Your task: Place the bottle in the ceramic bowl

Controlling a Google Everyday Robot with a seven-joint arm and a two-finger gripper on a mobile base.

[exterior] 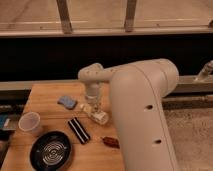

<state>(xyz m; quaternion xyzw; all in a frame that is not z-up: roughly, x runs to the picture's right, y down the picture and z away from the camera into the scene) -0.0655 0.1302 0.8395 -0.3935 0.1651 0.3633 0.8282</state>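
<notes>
The pale cream bottle with a white cap lies tilted on the wooden table, right of the black striped block. My gripper hangs from the white arm directly over the bottle's upper end and touches or nearly touches it. The round black ceramic bowl with pale rings inside sits at the table's front left, well apart from the bottle and the gripper. Nothing is in the bowl.
A whitish translucent cup stands at the left edge. A black striped block lies between bowl and bottle. A blue object lies behind it. A small reddish-brown object lies front right. My large white arm hides the table's right side.
</notes>
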